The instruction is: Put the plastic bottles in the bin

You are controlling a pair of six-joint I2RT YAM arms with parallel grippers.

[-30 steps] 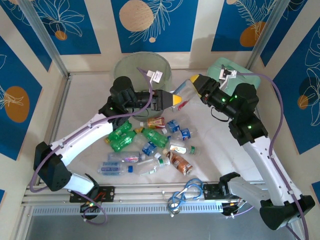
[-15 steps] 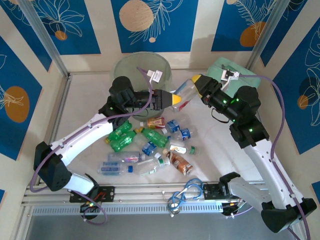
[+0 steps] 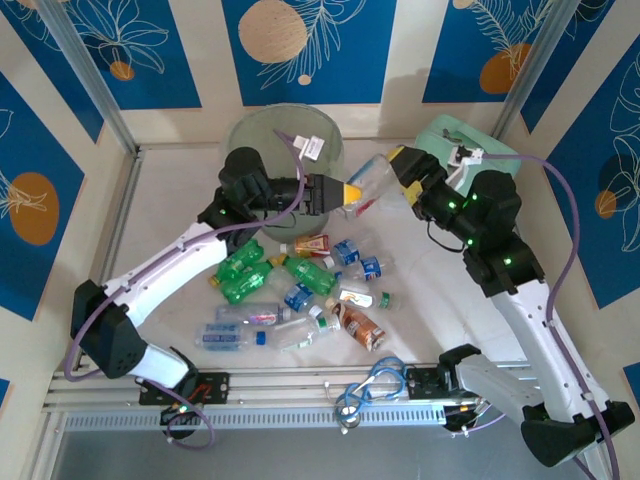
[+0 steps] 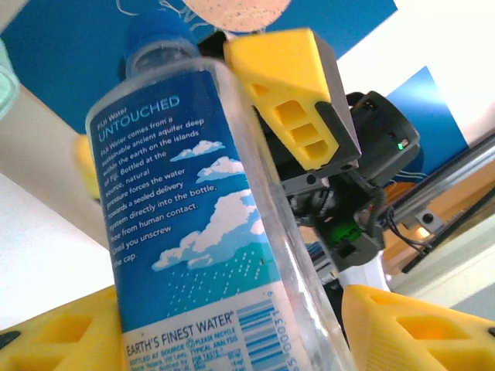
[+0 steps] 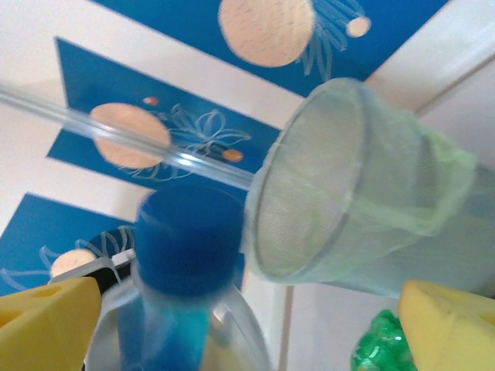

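A clear plastic bottle (image 3: 369, 180) with a blue label and blue cap hangs in the air right of the bin (image 3: 285, 125), a tall translucent pale-green bucket. My left gripper (image 3: 347, 193) is shut on the bottle's lower body (image 4: 193, 232), yellow fingers (image 4: 62, 332) on either side. My right gripper (image 3: 404, 164) stands open around the cap end (image 5: 186, 247), its fingers (image 5: 46, 317) wide apart and not touching. Several more plastic bottles (image 3: 300, 280), clear, green and brown, lie on the table in front of the bin.
The bin's mouth (image 5: 348, 185) shows just right of the cap in the right wrist view, with a green bottle (image 5: 383, 348) below it. A mint-green soft case (image 3: 480, 160) sits at the back right. A coiled cable (image 3: 375, 385) lies at the near rail.
The right gripper has opened off the bottle's cap end and drawn slightly right. The left gripper has closed onto the bottle's body.
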